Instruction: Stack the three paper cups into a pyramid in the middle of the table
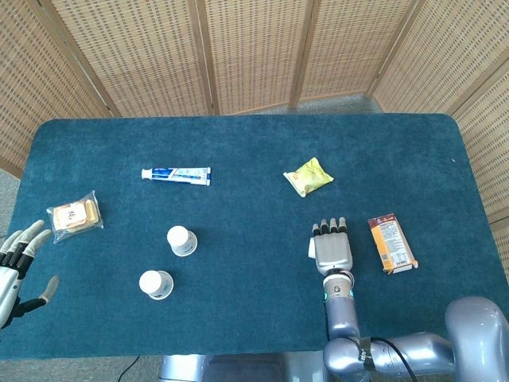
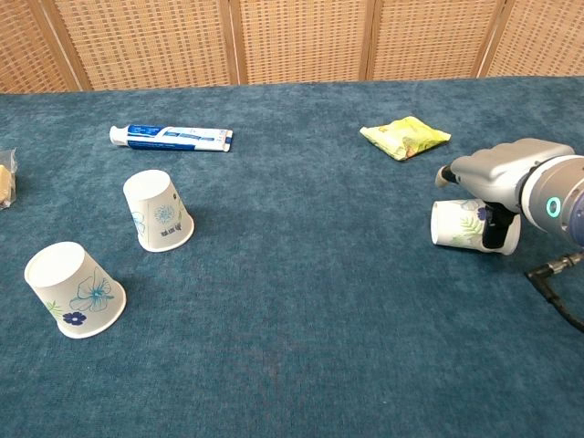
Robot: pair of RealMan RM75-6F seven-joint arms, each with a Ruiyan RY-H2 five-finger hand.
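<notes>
Two cups are seen inverted on the blue worktop [image 1: 254,151], left of centre: one cup [image 2: 159,211] and, at its 7 o'clock, a nearer cup [image 2: 74,288], the two standing apart. The third cup [image 2: 461,224] is seen lying on its side right of centre, under the right hand [image 2: 497,178], whose fingers are stretched forward, only the thumb down over it; a firm hold cannot be confirmed. The left hand [image 1: 17,267] is held at the worktop's left edge, fingers spread, nothing in it. A toothpaste tube [image 1: 176,174] is noted at 12 o'clock from the upright cups.
</notes>
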